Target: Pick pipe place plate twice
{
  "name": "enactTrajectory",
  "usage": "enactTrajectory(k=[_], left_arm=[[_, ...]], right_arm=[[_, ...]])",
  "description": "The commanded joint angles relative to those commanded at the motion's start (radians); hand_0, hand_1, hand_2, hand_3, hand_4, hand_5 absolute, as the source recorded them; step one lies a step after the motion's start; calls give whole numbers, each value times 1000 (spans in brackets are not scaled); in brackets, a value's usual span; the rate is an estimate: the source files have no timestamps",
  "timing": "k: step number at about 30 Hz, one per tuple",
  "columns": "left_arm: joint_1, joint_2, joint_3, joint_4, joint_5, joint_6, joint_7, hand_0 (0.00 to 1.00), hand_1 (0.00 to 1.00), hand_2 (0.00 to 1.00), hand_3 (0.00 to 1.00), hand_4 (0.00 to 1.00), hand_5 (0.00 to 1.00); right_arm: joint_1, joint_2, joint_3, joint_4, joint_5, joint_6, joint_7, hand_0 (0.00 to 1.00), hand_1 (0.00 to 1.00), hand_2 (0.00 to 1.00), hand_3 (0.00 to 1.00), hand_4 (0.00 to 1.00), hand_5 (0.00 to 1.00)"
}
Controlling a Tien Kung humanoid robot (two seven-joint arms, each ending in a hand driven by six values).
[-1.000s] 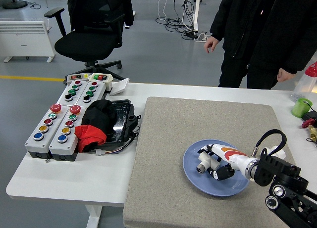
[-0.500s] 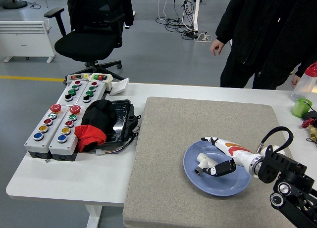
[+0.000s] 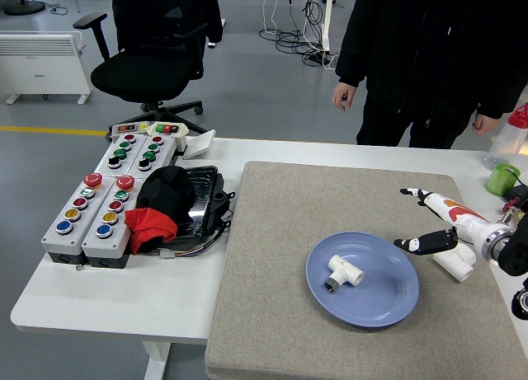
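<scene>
Right hand (image 3: 437, 223) hangs spread and empty at the plate's (image 3: 396, 296) three o'clock — one pipe fitting (image 3: 343, 273) lies on it — second pipe (image 3: 455, 266) directly beneath looks next to grab.

Right hand (image 3: 429, 219) now off the plate (image 3: 396, 302), drawn back right with fingers spread, pipe fitting (image 3: 342, 274) left lying free on the plate, person (image 3: 429, 58) shifted left behind the surface

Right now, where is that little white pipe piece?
In the head view, the white pipe fitting lies on the blue plate, right of centre on the grey mat, left of the robot's open right hand.
</scene>
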Motion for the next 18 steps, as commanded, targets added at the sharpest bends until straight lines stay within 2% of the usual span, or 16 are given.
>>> enactTrajectory(k=[3, 7, 18], left_arm=[[0, 0, -4, 0, 6, -2, 1, 655, 631, 632, 554, 390, 998], [-2, -1, -8, -1, 12, -5, 4, 655, 630, 631, 553, 390, 998], [-10, -1, -3, -3, 4, -5, 9, 654, 631, 631, 552, 391, 998]], right_arm=[[-19, -32, 22, -35, 6, 1, -23, 929, 913, 998, 998, 854, 472], [-32, -45, 22, -70, 1, -17, -37, 924, 915, 998, 998, 853, 478], [-25, -14, -18, -149, 9, -77, -9, 920, 916, 998, 998, 857, 485]])
